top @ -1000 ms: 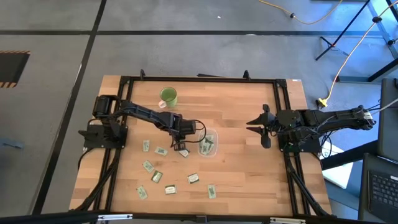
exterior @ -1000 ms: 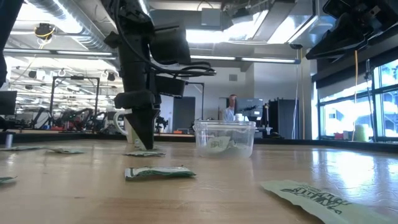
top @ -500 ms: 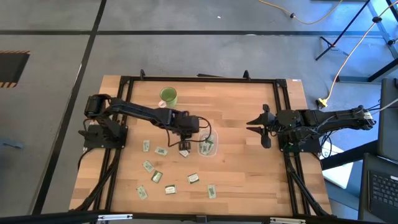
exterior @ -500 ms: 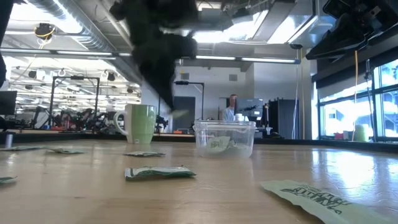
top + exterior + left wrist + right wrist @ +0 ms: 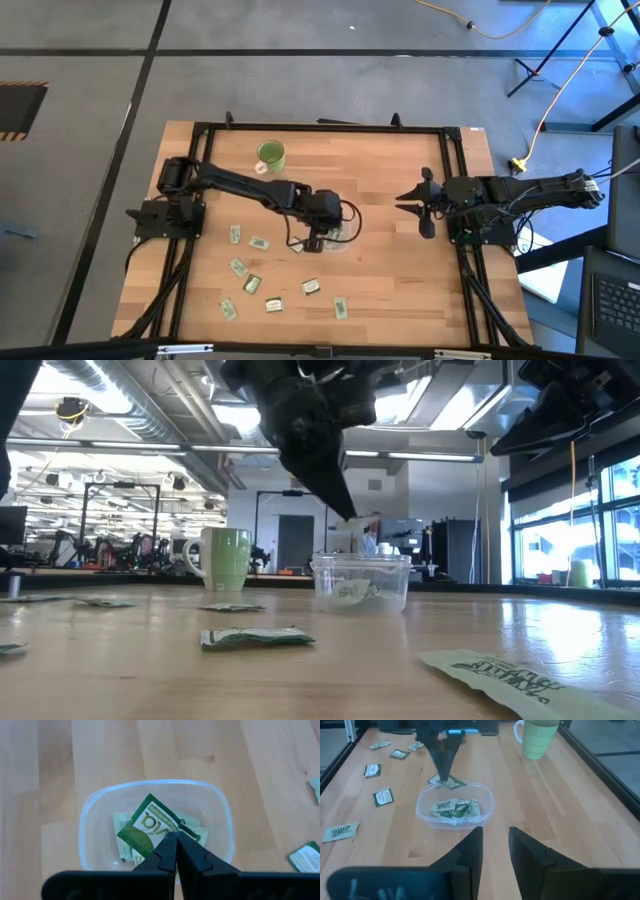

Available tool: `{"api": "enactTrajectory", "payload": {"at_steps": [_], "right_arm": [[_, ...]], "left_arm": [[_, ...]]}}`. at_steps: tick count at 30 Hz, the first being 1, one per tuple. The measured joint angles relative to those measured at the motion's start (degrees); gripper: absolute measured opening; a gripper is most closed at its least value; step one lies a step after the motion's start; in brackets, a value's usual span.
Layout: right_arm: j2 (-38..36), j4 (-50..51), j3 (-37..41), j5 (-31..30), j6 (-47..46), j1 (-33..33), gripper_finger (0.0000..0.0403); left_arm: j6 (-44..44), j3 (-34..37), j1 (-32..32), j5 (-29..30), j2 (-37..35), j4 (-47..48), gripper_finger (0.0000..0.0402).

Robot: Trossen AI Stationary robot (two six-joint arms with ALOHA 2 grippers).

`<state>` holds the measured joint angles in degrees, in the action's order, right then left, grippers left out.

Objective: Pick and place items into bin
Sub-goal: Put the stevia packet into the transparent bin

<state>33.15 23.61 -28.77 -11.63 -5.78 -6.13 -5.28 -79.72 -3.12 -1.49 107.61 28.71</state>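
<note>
- Note that the left gripper (image 5: 175, 840) hangs above the small clear plastic rounded-rectangular bin (image 5: 220, 815), its fingers pinching one corner of a green flat rectangular packet (image 5: 150, 825).
- The bin (image 5: 338, 238) stands near the middle of the wooden table (image 5: 400, 290) and already holds a few green and whitish packets (image 5: 454, 810).
- Expect that a release too close to the rim could leave the packet draped over the wall or send it onto the table; the corner hold lets the packet hang tilted.
- Expect that a descent off-centre could nudge the light bin and slide it.
- More loose packets (image 5: 250, 284) lie toward the table's front-left corner, one (image 5: 298, 246) just beside the bin; avoid sweeping them off the front edge.
- The green ceramic mug (image 5: 270, 154) stands near the back edge, well apart from the bin.
- The right gripper (image 5: 412, 203) waits near the right edge, fingers spread; the table between it and the bin is open for moving.
</note>
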Motion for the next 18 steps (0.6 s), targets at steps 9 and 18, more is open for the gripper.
{"api": "enactTrajectory", "payload": {"at_steps": [9,18], "right_arm": [[0.5,0.03,0.0,0.02,-0.13,0.0,0.0097],[0.5,0.05,0.0,0.03,-1.46,0.0,0.0097]], "left_arm": [[1.08,-0.09,-1.12,0.27,3.8,-0.1,0.0004],[1.55,-0.07,-1.31,0.49,4.19,-0.25,0.0035]]}}
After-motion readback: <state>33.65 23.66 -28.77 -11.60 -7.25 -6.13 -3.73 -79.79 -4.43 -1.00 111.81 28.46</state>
